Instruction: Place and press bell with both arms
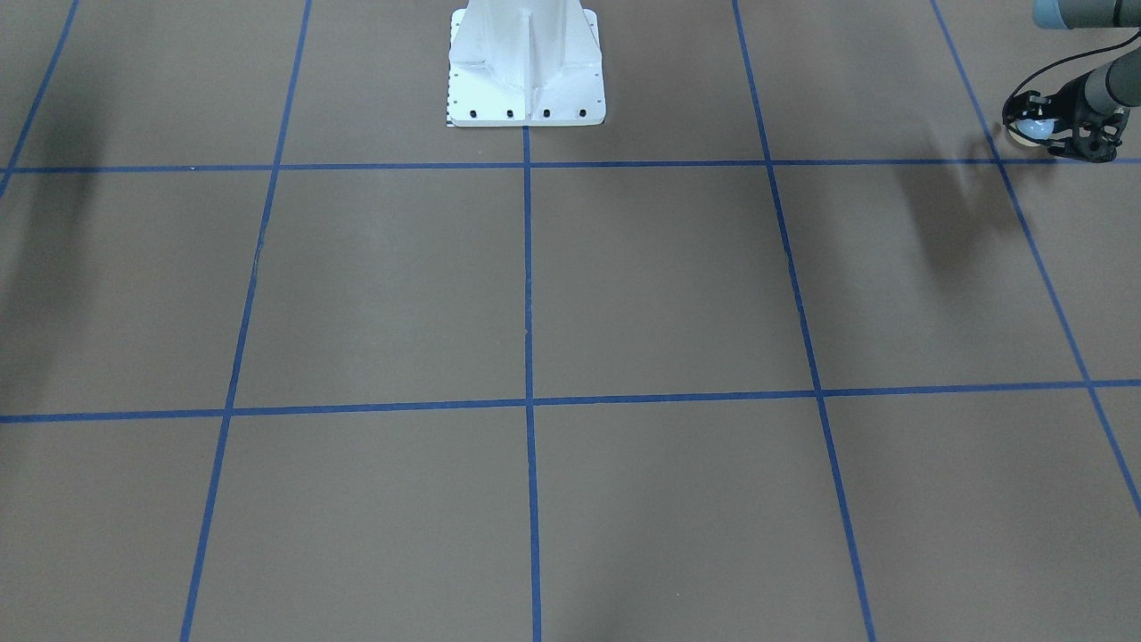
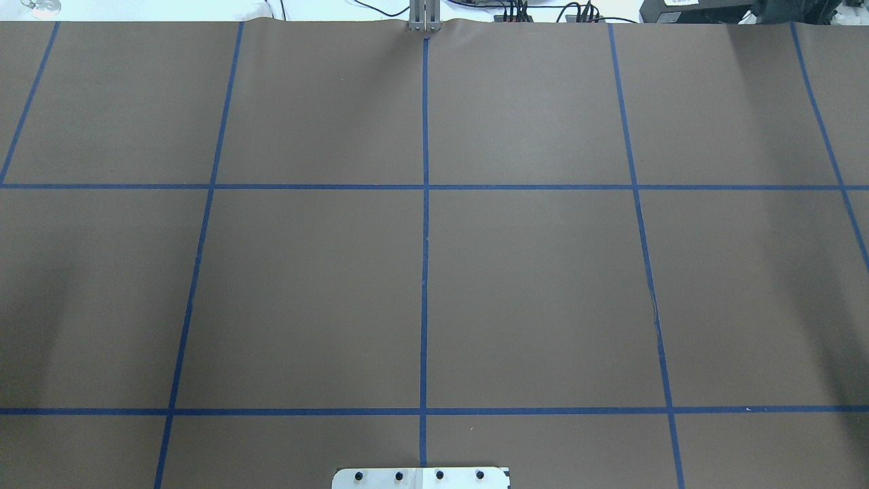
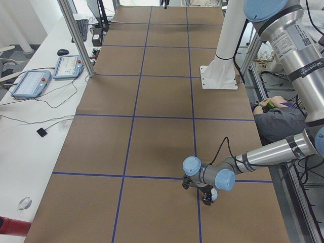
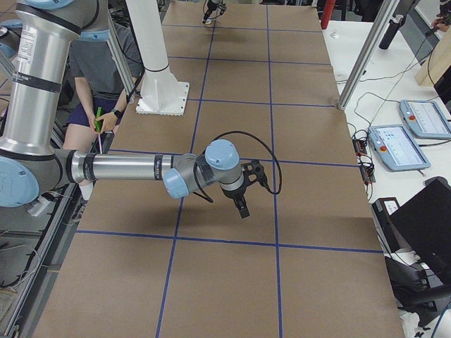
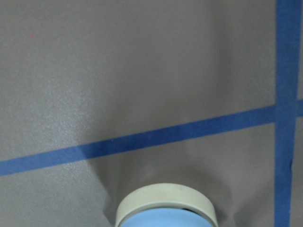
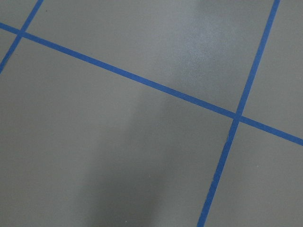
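The bell (image 1: 1034, 130), a light-blue dome on a tan base, sits between the black fingers of my left gripper (image 1: 1050, 134) at the far right edge of the front view, low over the brown mat beside a blue tape line. The left wrist view shows the bell's tan rim and blue dome (image 5: 166, 208) at the bottom edge; its button is hidden. The exterior left view shows the same gripper (image 3: 207, 196) with the bell (image 3: 214, 193). My right gripper (image 4: 243, 209) shows only in the exterior right view, hanging above the mat; it is open.
The white bolted pedestal (image 1: 526, 71) stands at the robot's side of the mat (image 2: 421, 477). Blue tape lines (image 1: 528, 401) divide the mat into squares. A seated person (image 3: 276, 121) is behind the robot. Control tablets (image 4: 398, 144) lie on the white side table.
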You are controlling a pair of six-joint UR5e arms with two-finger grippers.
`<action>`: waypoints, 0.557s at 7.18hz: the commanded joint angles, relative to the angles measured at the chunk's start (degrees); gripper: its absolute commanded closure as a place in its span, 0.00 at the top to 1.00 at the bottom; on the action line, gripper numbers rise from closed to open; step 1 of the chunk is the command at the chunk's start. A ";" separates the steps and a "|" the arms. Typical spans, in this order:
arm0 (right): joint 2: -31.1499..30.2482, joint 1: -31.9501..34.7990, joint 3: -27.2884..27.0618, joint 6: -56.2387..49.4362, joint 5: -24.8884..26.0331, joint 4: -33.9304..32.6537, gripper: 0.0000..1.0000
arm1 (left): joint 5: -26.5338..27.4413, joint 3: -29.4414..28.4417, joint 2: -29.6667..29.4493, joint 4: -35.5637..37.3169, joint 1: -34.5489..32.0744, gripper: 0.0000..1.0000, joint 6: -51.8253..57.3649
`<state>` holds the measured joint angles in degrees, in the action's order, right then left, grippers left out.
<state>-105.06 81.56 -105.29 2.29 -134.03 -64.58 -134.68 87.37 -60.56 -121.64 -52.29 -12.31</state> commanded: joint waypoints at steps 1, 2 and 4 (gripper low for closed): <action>-0.06 0.00 0.09 0.09 0.00 0.15 1.00 | 0.04 -0.01 0.00 0.00 0.00 0.91 0.09; -0.06 0.00 0.09 0.09 0.00 0.15 1.00 | 0.04 -0.01 0.00 0.00 0.09 0.90 0.09; -0.06 0.00 0.09 0.09 0.00 0.24 1.00 | 0.04 -0.01 -0.09 0.00 0.09 0.84 0.18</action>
<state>-105.12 81.56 -105.22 2.37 -134.03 -64.41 -134.65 87.36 -60.61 -121.64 -52.26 -12.16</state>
